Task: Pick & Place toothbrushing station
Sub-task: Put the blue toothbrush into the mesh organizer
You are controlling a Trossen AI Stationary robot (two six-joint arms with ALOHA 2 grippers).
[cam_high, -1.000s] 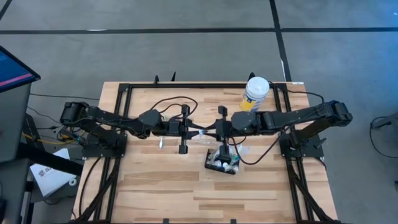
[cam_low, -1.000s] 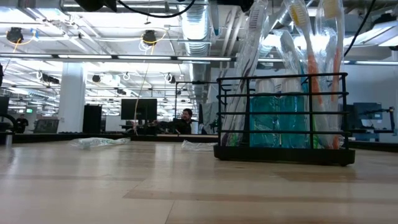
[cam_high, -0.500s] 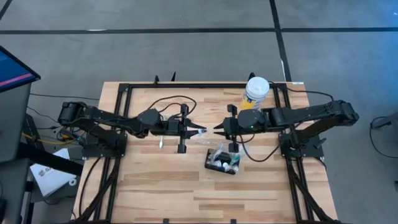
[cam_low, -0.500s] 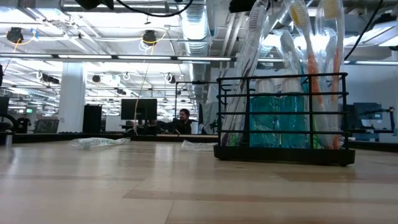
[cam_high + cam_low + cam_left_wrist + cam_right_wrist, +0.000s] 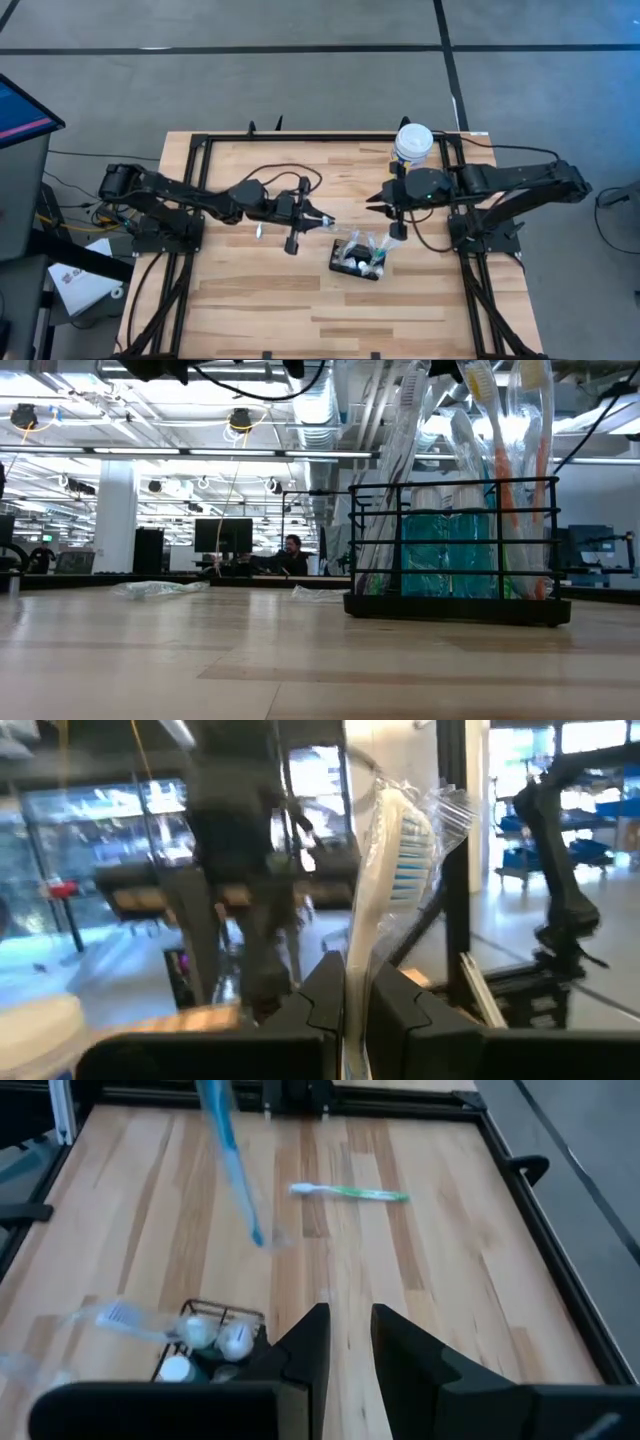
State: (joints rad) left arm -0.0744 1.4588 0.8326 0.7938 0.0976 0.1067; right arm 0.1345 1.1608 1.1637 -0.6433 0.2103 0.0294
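Left wrist view: my left pincer pinches a wrapped toothbrush. Station sits ahead; thin grip, wrapper could slip w/ tilt.

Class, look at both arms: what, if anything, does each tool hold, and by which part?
The left tool pinches a wrapped toothbrush high on its handle, bristles up. The right tool holds nothing.

Left gripper clamped tight, reaching toward three o'clock; right gripper empty, fingers parted, pointing nine o'clock.
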